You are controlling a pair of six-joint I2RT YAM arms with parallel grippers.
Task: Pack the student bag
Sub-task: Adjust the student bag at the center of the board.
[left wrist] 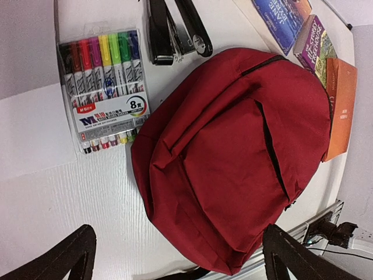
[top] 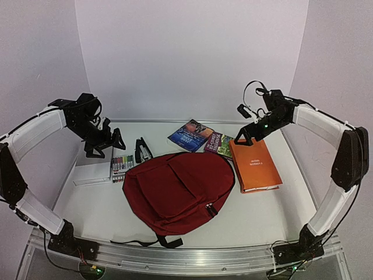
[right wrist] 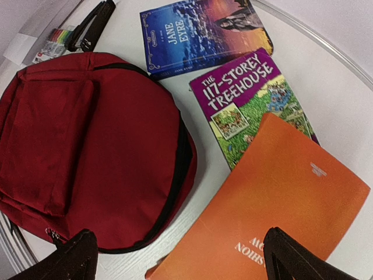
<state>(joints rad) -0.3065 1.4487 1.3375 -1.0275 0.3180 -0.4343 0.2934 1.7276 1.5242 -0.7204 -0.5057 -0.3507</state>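
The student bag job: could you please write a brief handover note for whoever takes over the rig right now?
Left gripper: open, empty, raised over the left side of the table, near the marker pack and stapler.
Right gripper: open, empty, raised above the orange book on the right.
Backpack: flat mid-table, front pocket up, zips apparently closed.
Blue book and purple book lie behind it; the purple one sits partly under the orange one.
Done: nothing packed yet.
Left: open the bag, then load the markers, stapler and three books.
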